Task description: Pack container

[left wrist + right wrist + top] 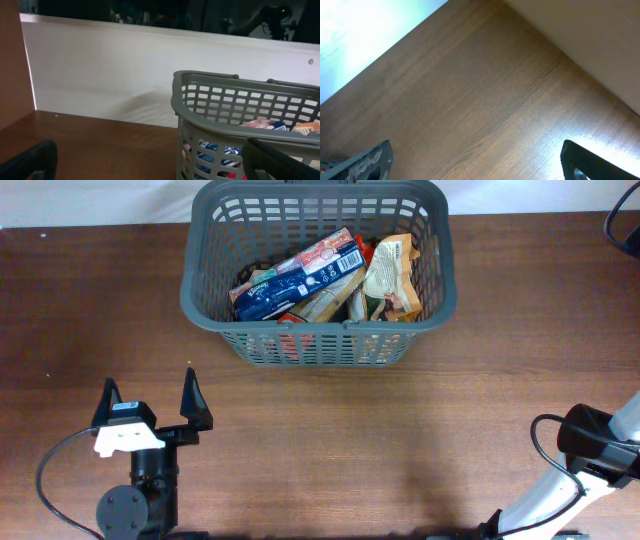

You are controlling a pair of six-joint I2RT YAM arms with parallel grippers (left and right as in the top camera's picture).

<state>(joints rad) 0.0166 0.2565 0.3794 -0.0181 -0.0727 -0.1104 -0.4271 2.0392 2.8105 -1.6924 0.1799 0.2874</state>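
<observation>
I've got 1 large dark grey plastic shopping basket [197, 288] w/ lattice-slotted sides, a rounded rectangular rim and a solid base. It sits upright at the far centre of the brown wood-grain table [420, 440], close to the white backdrop [90, 200]. The left wrist view shows its near corner [210, 102] at lower right. Inside, 2 items read clearly on top: 1 long blue cardboard box with a red end [298, 277] lying diagonally, and 1 crinkled tan foil bag [392, 275] against the right wall. More packs are wedged below, approx 2 or 3, but I can't separate them. Red and blue bits show thru the front slots, and the labels are too small to read. There are 2 arms. The left gripper [150, 385] is at near left, well apart from the basket, w/ its black fingers [192, 395] spread wide and nothing between them. The right arm [590, 450] is cut off at the near right corner, and I can't pick out its fingers from overhead. In the wrist view the right gripper [475, 150] is also spread wide and empty, over bare wood. 1 black cable [45, 470] loops beside the left arm.
</observation>
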